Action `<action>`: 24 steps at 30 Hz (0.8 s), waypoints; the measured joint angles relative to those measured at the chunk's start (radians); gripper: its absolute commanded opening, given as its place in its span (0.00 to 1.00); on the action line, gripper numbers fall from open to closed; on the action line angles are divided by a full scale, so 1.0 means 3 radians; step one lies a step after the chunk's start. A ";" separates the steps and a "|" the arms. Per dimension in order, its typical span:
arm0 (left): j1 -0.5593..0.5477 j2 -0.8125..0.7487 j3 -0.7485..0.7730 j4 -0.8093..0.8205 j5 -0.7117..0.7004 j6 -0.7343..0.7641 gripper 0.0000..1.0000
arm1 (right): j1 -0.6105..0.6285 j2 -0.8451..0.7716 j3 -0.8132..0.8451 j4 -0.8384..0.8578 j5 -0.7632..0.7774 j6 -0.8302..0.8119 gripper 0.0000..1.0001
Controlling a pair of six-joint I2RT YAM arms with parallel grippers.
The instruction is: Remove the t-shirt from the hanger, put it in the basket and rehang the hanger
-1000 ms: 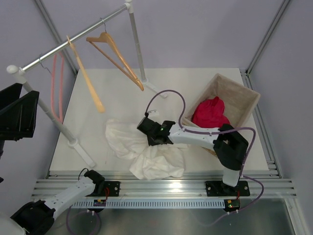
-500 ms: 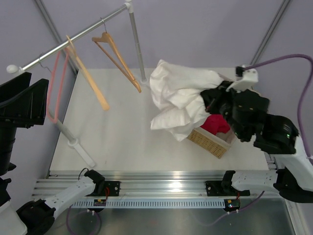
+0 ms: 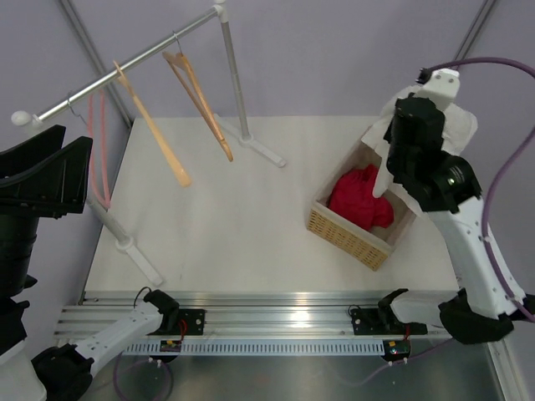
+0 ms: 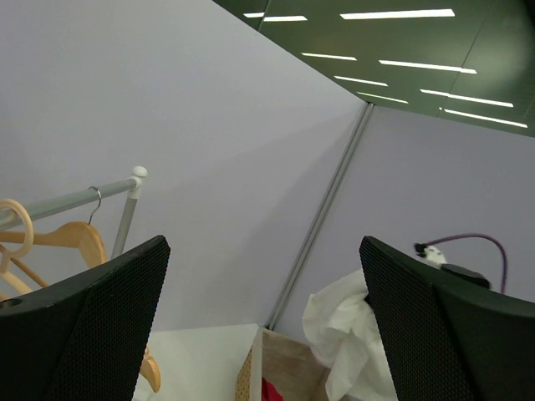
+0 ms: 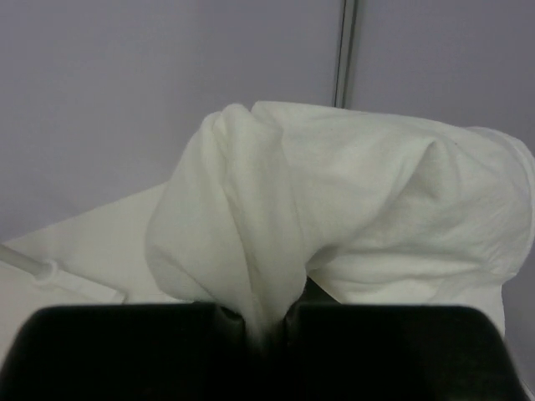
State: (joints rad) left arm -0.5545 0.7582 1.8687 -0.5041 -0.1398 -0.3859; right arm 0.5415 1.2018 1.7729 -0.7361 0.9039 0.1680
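One bunch of t-shirt pinched in tightly closed right end effector (high, near the basket); left end effector spread wide, holding nothing.

Crumpled red cloth sits in the rectangular wicker basket. Well left of that basket, a pale wooden hanger and a thin pink hanger hang on a silver rail.

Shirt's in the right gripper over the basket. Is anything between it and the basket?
Nothing visible stands between them. The right gripper is shut on the shirt, which hangs above the far side of the basket. Only a red cloth lies inside, with room beside it.
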 measured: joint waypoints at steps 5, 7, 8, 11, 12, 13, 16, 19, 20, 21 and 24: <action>0.0000 -0.0029 -0.0023 -0.0009 -0.0004 0.0000 0.99 | -0.0173 0.0556 -0.0046 -0.0310 -0.0337 0.0310 0.00; 0.0000 -0.0057 -0.0023 -0.0010 -0.0009 0.0018 0.99 | -0.0209 0.0590 -0.0200 -0.0399 -0.0422 0.0482 0.00; 0.0000 -0.0070 -0.0023 -0.0011 -0.0011 0.0024 0.99 | -0.0233 0.0587 -0.0267 -0.0453 -0.0437 0.0567 0.00; 0.0000 -0.0109 -0.0020 -0.0018 -0.0022 0.0055 0.99 | -0.0290 0.0554 -0.0490 -0.0565 -0.0403 0.0912 0.00; 0.0000 -0.0118 -0.0019 -0.0020 -0.0023 0.0061 0.99 | -0.0303 0.0525 -0.0603 -0.0627 -0.0351 0.1049 0.00; 0.0000 -0.0126 -0.0018 -0.0028 -0.0024 0.0067 0.99 | -0.0309 0.0490 -0.0717 -0.0702 -0.0296 0.1198 0.00; 0.0000 -0.0130 -0.0018 -0.0046 -0.0025 0.0083 0.99 | -0.0323 0.0411 -0.0966 -0.1114 -0.0132 0.1661 0.00; 0.0000 -0.0130 -0.0018 -0.0083 -0.0027 0.0098 0.99 | -0.0334 0.0352 -0.1034 -0.1507 0.0039 0.2070 0.00; 0.0000 -0.0128 -0.0018 -0.0084 -0.0027 0.0099 0.99 | -0.0334 0.0327 -0.1035 -0.1572 0.0092 0.2136 0.00; 0.0000 -0.0128 -0.0018 -0.0083 -0.0027 0.0100 0.99 | -0.0334 0.0304 -0.1026 -0.1639 0.0140 0.2197 0.00; 0.0000 -0.0127 -0.0018 -0.0084 -0.0024 0.0099 0.99 | -0.0341 0.0338 -0.0843 -0.1896 0.0300 0.2566 0.00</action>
State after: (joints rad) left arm -0.5545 0.7200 1.8633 -0.5293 -0.1471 -0.3561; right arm 0.4393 1.3033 1.5200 -1.3048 0.9939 0.9379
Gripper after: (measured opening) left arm 0.987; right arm 0.045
